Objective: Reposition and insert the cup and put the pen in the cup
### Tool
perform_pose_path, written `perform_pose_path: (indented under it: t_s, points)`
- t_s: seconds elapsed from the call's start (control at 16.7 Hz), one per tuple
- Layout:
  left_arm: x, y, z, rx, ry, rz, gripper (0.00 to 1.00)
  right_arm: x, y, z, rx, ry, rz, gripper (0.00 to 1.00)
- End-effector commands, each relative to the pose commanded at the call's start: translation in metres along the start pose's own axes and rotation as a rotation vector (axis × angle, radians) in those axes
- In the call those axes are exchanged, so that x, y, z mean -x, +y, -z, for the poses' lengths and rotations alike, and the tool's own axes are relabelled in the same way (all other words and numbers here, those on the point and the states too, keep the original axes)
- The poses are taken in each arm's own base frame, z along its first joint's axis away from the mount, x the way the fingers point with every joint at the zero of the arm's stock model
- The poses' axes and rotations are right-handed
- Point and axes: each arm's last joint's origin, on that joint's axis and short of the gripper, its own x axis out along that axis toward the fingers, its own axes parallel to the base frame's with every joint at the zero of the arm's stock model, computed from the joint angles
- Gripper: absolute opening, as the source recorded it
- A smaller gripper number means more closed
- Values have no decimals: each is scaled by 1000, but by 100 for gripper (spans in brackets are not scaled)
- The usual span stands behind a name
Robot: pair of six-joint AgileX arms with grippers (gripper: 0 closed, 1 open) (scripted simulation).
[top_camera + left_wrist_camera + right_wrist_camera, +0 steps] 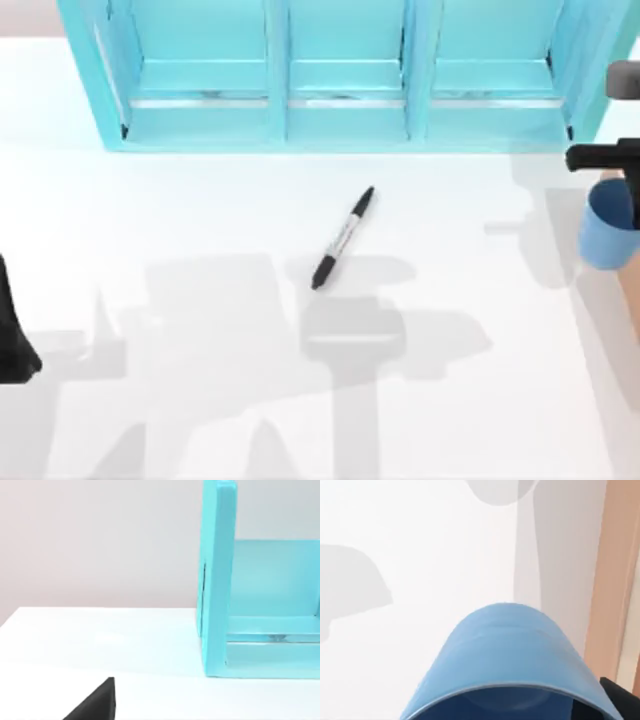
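Observation:
The black pen (pixel 343 238) lies flat on the white table near the middle, its barrel running diagonally, one end toward the shelf. The blue cup (pixel 608 235) hangs at the table's right edge, its mouth turned toward my right wrist. My right gripper (pixel 628 200) is shut on the cup's rim. In the right wrist view the cup (pixel 507 655) sits close, with one dark finger (pixel 621 700) at its rim. My left arm (pixel 14 340) is parked at the left edge, and a black finger (pixel 95 706) of it shows in the left wrist view.
A large turquoise shelf unit (pixel 340 110) with three open bays spans the back of the table; its left end wall (pixel 217 580) is in the left wrist view. The table's right edge (pixel 615 580) runs close beside the cup. Arm shadows cross the front of the table.

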Motion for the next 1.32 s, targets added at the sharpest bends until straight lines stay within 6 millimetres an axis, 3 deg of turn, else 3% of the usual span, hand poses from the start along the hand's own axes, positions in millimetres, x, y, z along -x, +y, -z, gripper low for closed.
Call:
perform_pose_path:
  t_s: [0.24,0.36,0.66,1.08,1.26,1.32]
  points:
    - [0,0,0,0,0,0,100,-40,44,6,-14,-35,-29,0]
    - [0,0,0,0,0,0,100,-50,55,10,-16,-31,-34,0]
    - [0,0,0,0,0,0,100,-52,54,10,-23,-29,-36,0]
    - [0,0,0,0,0,0,100,-95,63,10,-16,-32,-35,0]
    - [0,0,0,0,0,0,100,-96,63,10,-16,-31,-35,0]
    - [0,0,0,0,0,0,100,-96,63,10,-16,-31,-35,8]
